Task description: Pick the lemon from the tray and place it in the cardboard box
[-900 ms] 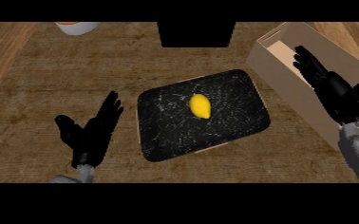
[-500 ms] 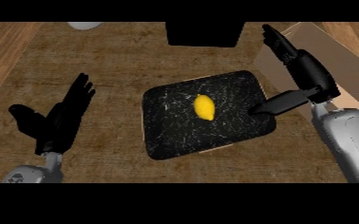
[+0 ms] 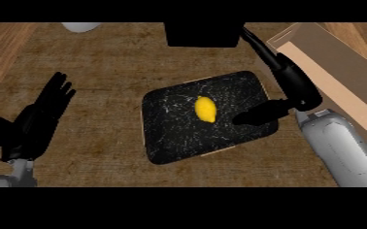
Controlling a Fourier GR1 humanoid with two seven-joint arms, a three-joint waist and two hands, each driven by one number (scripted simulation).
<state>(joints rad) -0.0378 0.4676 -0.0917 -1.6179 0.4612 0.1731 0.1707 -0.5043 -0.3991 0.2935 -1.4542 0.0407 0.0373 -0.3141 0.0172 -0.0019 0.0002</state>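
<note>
You see the small yellow lemon [image 3: 206,109] lying mid-tray on the black speckled tray [image 3: 172,140], right hand [image 3: 290,85] spread wide beside it to grasp, left hand [image 3: 39,119] resting open, tan cardboard box [image 3: 326,65] alongside.

One lemon [image 3: 206,109], one tray [image 3: 172,136] (black, speckled), one cardboard box [image 3: 326,68], two robot hands [image 3: 32,121] [image 3: 290,85].

We are seeing the lemon [image 3: 206,109] lying alone mid-tray, with bare tray [image 3: 172,140] surface around it except where our right hand [image 3: 290,85] is reaching in over the tray's right edge. The cardboard box [image 3: 326,73] is crowding the counter's right edge just beyond that hand.
</note>
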